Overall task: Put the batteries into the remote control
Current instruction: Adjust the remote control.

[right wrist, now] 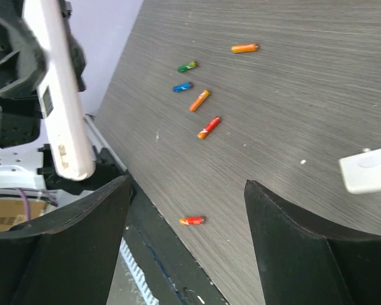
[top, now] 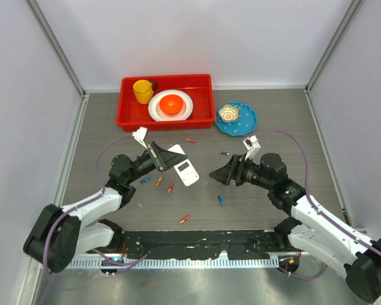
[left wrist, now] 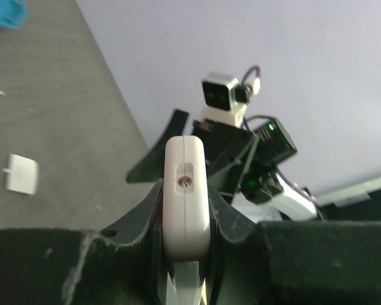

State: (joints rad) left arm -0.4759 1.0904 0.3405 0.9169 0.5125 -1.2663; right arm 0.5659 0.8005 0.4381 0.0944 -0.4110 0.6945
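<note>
My left gripper (top: pixel 165 160) is shut on the white remote control (top: pixel 187 172) and holds it above the table. In the left wrist view the remote (left wrist: pixel 187 210) stands edge-on between the jaws of the left gripper (left wrist: pixel 187 190). The remote also shows at the upper left of the right wrist view (right wrist: pixel 60 95). My right gripper (top: pixel 217 174) is open and empty, facing the remote from the right; its jaws stand wide apart (right wrist: pixel 187 184). Several batteries lie loose on the table: a red one (top: pixel 185 219) (right wrist: pixel 192 220), a blue one (top: pixel 220 201), an orange one (top: pixel 159 181) and another red one (top: pixel 190 140).
A small flat white piece (left wrist: pixel 20 173) (right wrist: pixel 368 171) lies on the table. A red tray (top: pixel 128 114) at the back holds a yellow cup (top: pixel 142 91) and a plate with an orange bowl (top: pixel 171 104). A blue plate (top: pixel 246 121) with a small bowl sits to its right.
</note>
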